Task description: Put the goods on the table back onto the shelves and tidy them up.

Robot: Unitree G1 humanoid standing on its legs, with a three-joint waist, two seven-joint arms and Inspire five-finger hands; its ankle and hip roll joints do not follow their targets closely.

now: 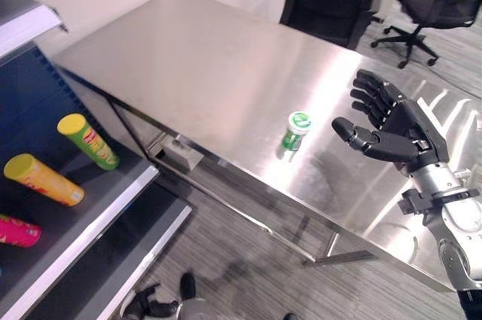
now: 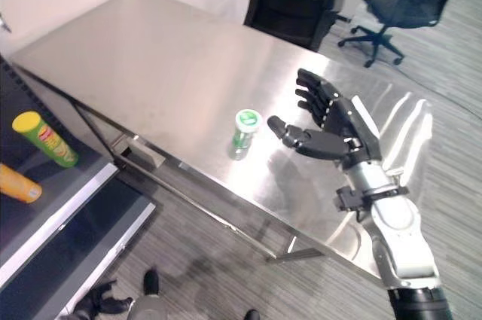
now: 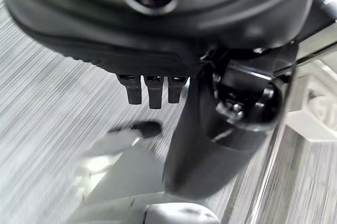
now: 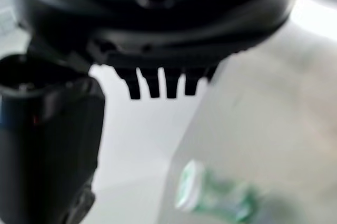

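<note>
In the left eye view, a small green bottle (image 1: pixel 295 130) with a white cap is seen standing upright on the steel counter (image 1: pixel 211 64), near its front edge. To the left, a shelf (image 1: pixel 90 207) carries three tubes standing upright: a green tube (image 1: pixel 88 141), an orange tube (image 1: pixel 43 179) and a pink tube (image 1: pixel 16 230). Two dark office chairs (image 1: pixel 422 4) are placed beyond the far side of the counter. The right robot hand (image 1: pixel 392 128) is held over the counter just to the right of the bottle, apart from it, with fingers spread and thumb pointed toward the bottle; nothing lies between them.

In the right eye view, the same layout is shown, the thumb tip near the bottle (image 2: pixel 244 133) but not touching it.

In the left wrist view, the left robot hand (image 3: pixel 152 84) is seen over grey striped floor (image 3: pixel 47 108), its fingers straight and holding nothing.

In the right wrist view, straight fingers (image 4: pixel 158 84) are seen above the blurred bottle (image 4: pixel 210 195) on the counter
</note>
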